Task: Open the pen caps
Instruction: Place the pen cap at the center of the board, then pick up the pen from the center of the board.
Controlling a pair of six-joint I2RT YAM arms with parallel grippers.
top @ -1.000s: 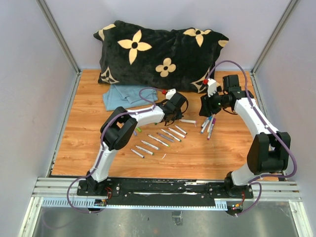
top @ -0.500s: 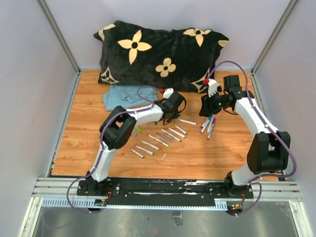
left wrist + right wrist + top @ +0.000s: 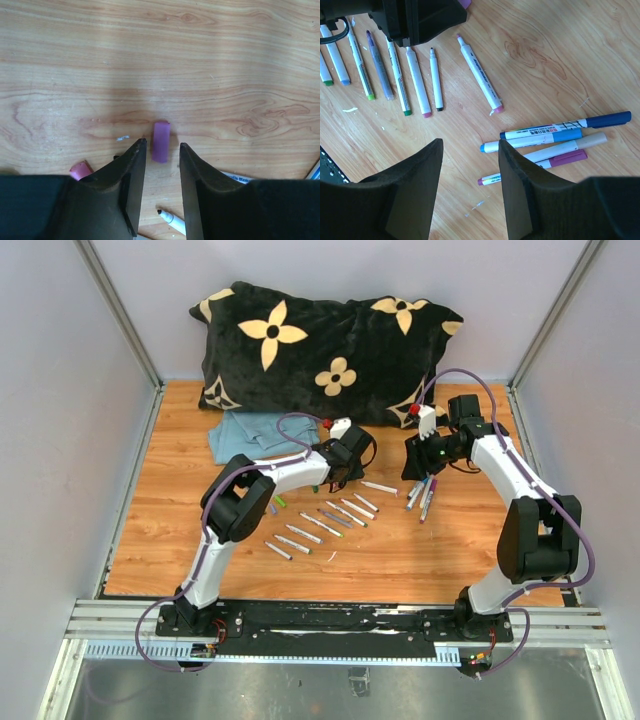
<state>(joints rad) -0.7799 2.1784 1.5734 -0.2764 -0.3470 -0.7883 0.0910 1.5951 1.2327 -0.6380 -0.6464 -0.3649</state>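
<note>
A loose purple pen cap (image 3: pixel 161 135) lies on the wood just past the tips of my left gripper (image 3: pixel 162 145), which is open and empty. A pink cap (image 3: pixel 80 170) lies to its left. An uncapped black-tipped pen (image 3: pixel 172 219) lies under the jaws. My right gripper (image 3: pixel 470 145) is open and empty, hovering over a cluster of capped pens: one with a dark blue cap (image 3: pixel 609 119) and one with a purple cap (image 3: pixel 568 159). In the top view the left gripper (image 3: pixel 335 472) and right gripper (image 3: pixel 415 462) stand either side of a single pen (image 3: pixel 380 485).
A row of several uncapped pens (image 3: pixel 320 525) lies in front of the left gripper; it also shows in the right wrist view (image 3: pixel 395 75). A black flowered pillow (image 3: pixel 320 350) and a blue cloth (image 3: pixel 250 435) lie at the back. Grey walls enclose the table.
My left gripper has moved a little to the left and back. My right gripper has barely moved. The pen between the grippers has turned slightly; the other pens on the table have not moved.
</note>
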